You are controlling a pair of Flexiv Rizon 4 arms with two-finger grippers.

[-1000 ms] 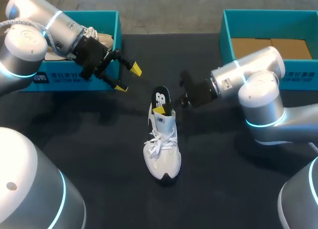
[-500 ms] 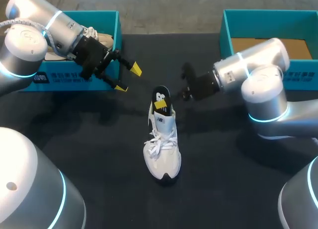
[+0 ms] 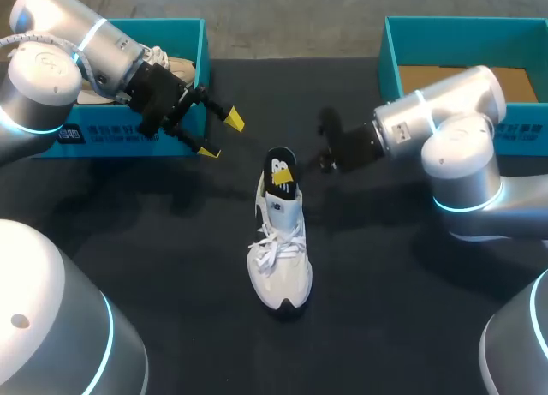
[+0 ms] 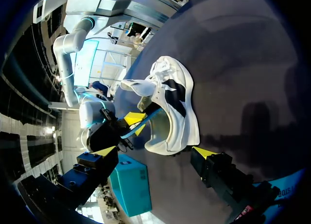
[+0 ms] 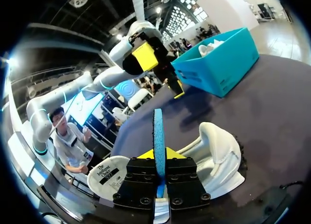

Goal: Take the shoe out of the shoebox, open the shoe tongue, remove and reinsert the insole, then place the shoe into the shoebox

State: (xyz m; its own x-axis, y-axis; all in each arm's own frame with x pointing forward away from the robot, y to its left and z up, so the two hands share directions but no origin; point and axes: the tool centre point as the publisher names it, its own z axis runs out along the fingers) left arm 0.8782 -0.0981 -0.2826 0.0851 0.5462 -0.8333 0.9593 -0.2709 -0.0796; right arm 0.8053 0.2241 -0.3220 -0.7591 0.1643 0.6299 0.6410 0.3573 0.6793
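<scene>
The white lace-up sneaker [image 3: 279, 249] with black sole edging stands upright near the middle of the black cloth-covered table [image 3: 171, 241]. It is outside both boxes, with its toe toward the robot and its heel toward the far side. From its heel opening rises the thin insole [image 3: 277, 164], black on top with a white mark and teal-blue along its edge. The insole's lower end meets the collar; whether it sits inside the sneaker cannot be told.

The right gripper [image 5: 159, 155] is clamped on the insole, its 2 yellow tips pressing it from either face, so the right wrist view sees it edge-on between them. The right arm comes in from the right, in front of the open teal cardboard shoebox [image 3: 390, 61] with a brown floor at the far right corner.

The left gripper [image 3: 220, 135] hangs above the table, apart from the sneaker, its 2 fingers spread wide with nothing between them. It is just in front of a 2nd teal box [image 3: 103, 144] at the far left, which holds another pale shoe [image 3: 178, 68].
</scene>
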